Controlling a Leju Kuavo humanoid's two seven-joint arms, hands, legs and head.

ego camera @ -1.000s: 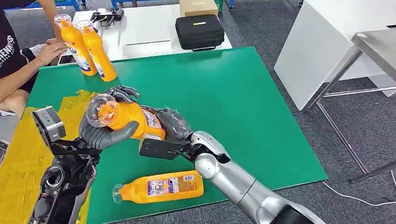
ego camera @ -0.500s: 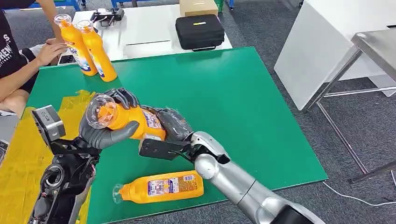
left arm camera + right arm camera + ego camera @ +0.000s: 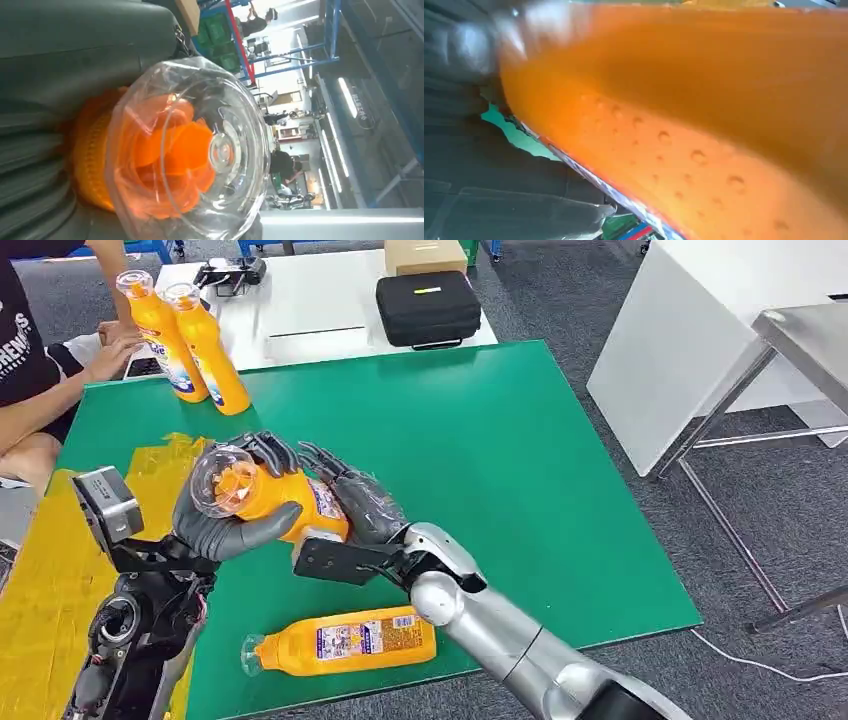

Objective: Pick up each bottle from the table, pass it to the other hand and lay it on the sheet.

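You're mid-handover: the left hand (image 3: 232, 523) grips the orange plastic bottle (image 3: 268, 498), the right hand (image 3: 352, 498) has fingers spread beside it, so next lay it on the yellow sheet (image 3: 40, 580).

I can make out very little lettering. The person's dark shirt (image 3: 18, 340) at the table's far left carries white capitals, of which I read only "REWS", cut off by the picture's edge. The lying bottle (image 3: 345, 640) has a printed label with a blue-purple band, and the two standing bottles (image 3: 190, 340) carry blue marks, all too small to read.
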